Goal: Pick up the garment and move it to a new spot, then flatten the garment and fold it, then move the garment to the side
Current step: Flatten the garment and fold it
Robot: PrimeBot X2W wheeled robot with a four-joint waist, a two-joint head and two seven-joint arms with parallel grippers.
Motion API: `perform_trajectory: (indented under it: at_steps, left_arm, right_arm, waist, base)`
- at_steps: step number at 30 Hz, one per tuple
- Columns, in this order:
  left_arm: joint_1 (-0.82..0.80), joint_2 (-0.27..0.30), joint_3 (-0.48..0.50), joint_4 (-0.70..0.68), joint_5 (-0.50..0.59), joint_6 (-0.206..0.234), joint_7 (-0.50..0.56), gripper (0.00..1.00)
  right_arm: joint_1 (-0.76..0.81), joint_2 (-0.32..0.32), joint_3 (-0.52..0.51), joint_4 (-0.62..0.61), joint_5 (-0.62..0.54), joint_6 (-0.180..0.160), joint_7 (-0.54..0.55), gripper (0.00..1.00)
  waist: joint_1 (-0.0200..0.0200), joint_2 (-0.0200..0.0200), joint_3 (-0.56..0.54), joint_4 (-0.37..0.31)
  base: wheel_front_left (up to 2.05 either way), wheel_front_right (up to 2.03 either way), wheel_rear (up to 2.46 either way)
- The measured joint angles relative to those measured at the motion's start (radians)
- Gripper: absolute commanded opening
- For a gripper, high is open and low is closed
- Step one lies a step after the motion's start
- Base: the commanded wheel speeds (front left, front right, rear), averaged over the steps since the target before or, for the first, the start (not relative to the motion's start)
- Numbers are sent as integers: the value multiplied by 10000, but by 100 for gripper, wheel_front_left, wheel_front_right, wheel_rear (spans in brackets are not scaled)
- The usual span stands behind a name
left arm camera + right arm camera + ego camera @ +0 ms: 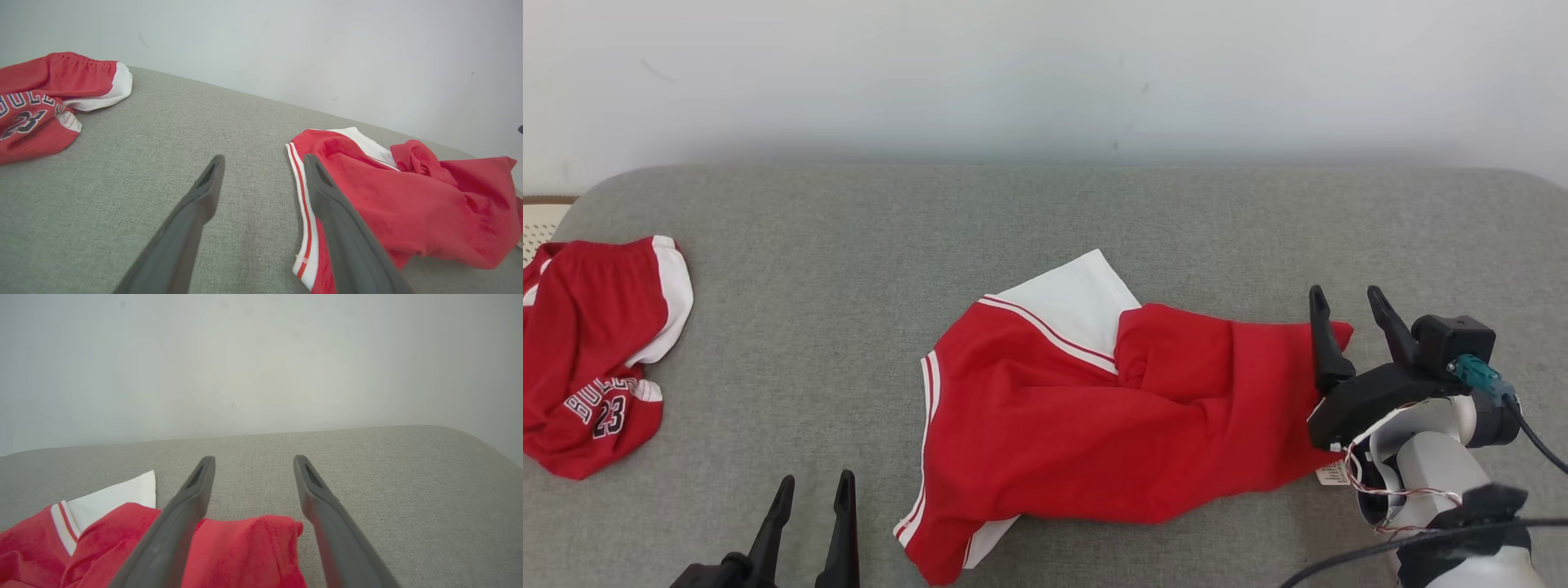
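Observation:
The garment (1094, 416) is red with white trim and red stripes, lying rumpled in the middle of the grey cushioned surface (1045, 220). My right gripper (1347, 300) stands open at its right end, and a red corner of the garment (249, 547) lies loose below the fingers. My left gripper (813, 490) is open at the lower left, a little left of the garment's striped hem (304, 212), with nothing between its fingers.
A second red and white garment (592, 351) with lettering and the number 23 lies crumpled at the far left edge. A pale wall (1045, 73) runs along the back. A cable (1535, 441) hangs off my right wrist.

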Motion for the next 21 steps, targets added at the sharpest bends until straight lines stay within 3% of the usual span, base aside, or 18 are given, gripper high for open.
perform_trajectory:
  at_steps: [11, 21]
  left_arm:
    - [131, 0, 31, 67, -13, -77, 0, 100]
    - [196, 0, -8, 405, -17, -251, 0, 100]
  right_arm:
    - [1866, 303, -10, -2938, -174, 0, -4, 100]
    - [3478, 692, 102, -4426, -209, 0, 79, 100]
  waist:
    - [0, 0, -118, -232]
    - [0, 0, -167, -265]
  base:
    - [0, 0, 0]
    - [0, 0, 0]
